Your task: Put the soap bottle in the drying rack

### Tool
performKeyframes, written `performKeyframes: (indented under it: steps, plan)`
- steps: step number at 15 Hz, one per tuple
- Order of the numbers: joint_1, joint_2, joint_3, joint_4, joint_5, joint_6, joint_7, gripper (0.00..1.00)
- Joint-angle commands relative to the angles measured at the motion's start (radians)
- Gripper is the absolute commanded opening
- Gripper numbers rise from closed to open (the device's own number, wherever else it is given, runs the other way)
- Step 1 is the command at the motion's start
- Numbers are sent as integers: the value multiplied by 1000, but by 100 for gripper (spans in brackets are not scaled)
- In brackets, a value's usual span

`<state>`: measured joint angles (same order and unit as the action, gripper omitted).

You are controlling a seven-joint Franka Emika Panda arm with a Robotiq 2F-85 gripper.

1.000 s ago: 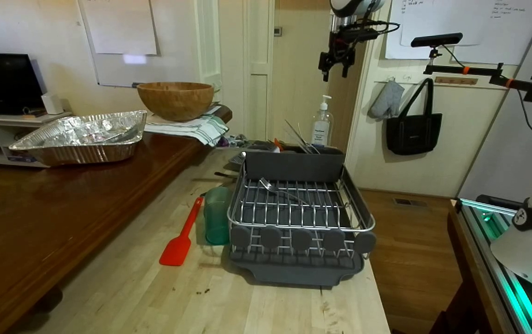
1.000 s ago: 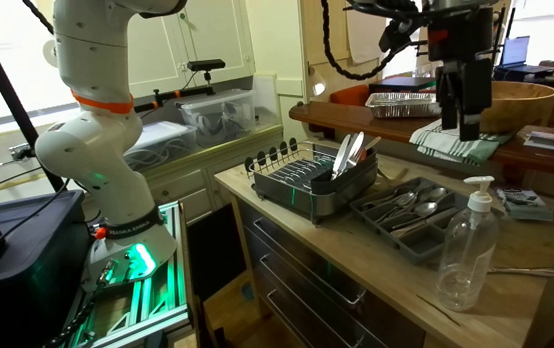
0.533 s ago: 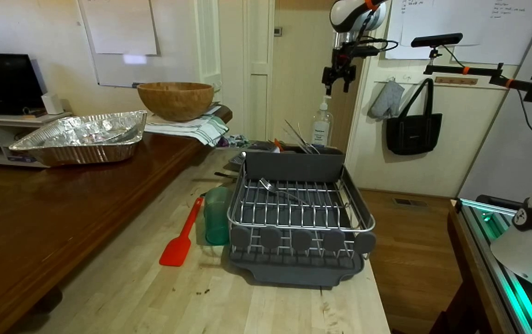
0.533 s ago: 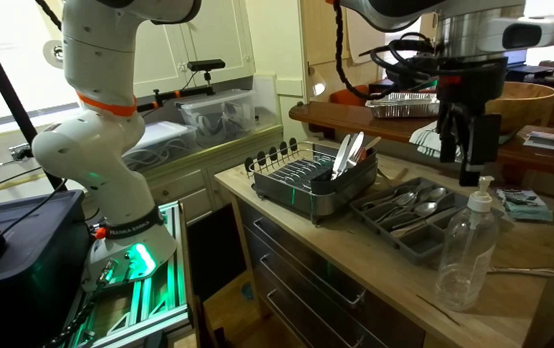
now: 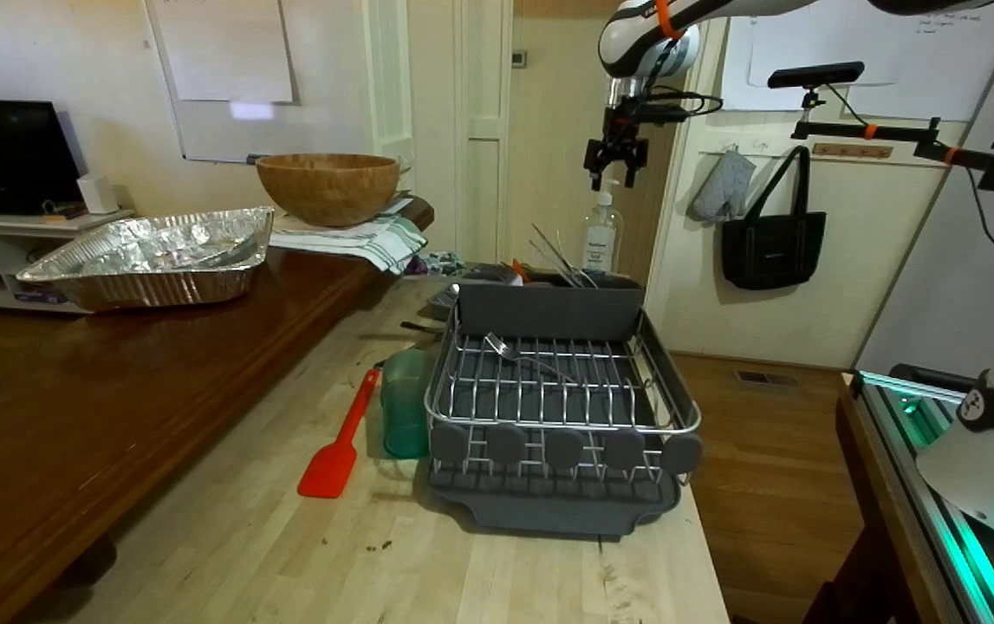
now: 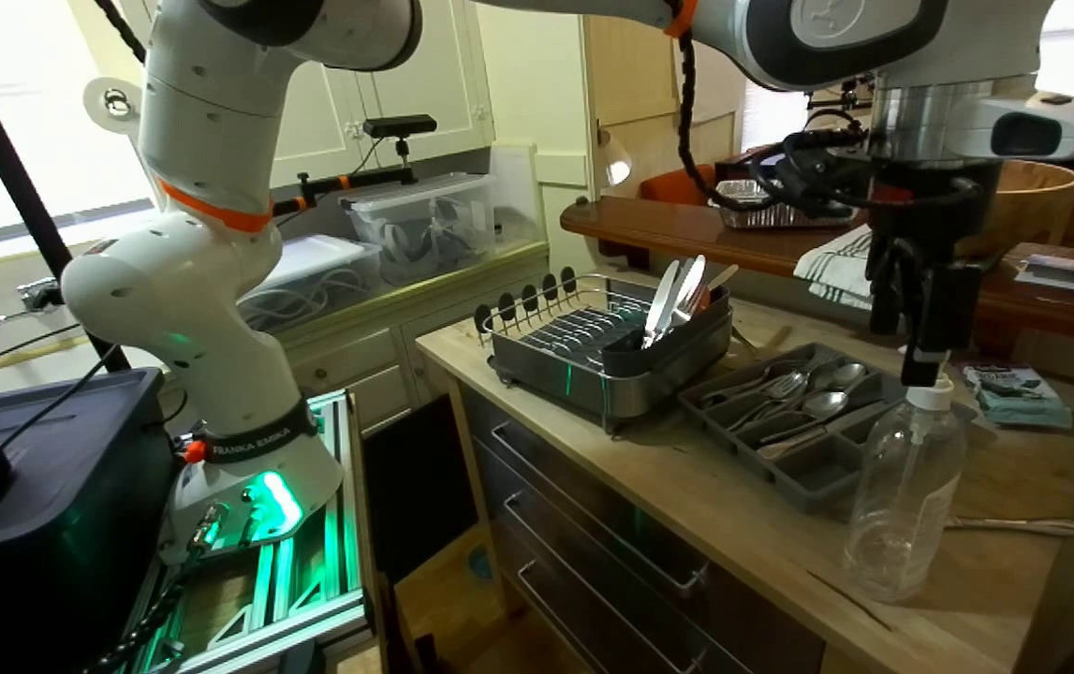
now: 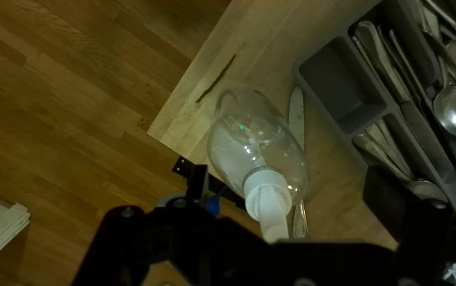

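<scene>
The soap bottle (image 6: pixel 906 496), clear with a white pump top, stands upright on the wooden counter near its end. It shows behind the rack in an exterior view (image 5: pixel 600 243) and below the gripper in the wrist view (image 7: pixel 267 147). My gripper (image 6: pixel 904 354) points down, with its fingertips at about pump height. In the wrist view the jaws (image 7: pixel 287 186) are wide apart and the pump top shows between them, nearer the left finger. They hold nothing. The gripper also shows in an exterior view (image 5: pixel 613 180). The dark grey drying rack (image 5: pixel 561 511) stands farther along the counter (image 6: pixel 663 388).
A grey cutlery tray (image 6: pixel 808 477) lies between bottle and rack. A loose knife (image 7: pixel 296 115) lies beside the bottle. Upright knives (image 6: pixel 672 300) stand at the rack's end; a fork (image 5: pixel 531 358) lies in it. A green cup (image 5: pixel 406 403) and red spatula (image 5: pixel 341 451) lie beside the rack.
The gripper has come down from well above the bottle to the height of its pump, with a small sideways shift. The bottle and rack have not moved.
</scene>
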<state>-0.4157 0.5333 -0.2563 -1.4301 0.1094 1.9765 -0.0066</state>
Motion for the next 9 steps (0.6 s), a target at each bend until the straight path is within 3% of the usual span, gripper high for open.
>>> performKeyframes:
  steps: [1, 9]
  plan:
    - [-6, 12, 6, 18, -3, -6, 5, 100]
    - [-90, 108, 70, 139, 106, -61, -145, 100]
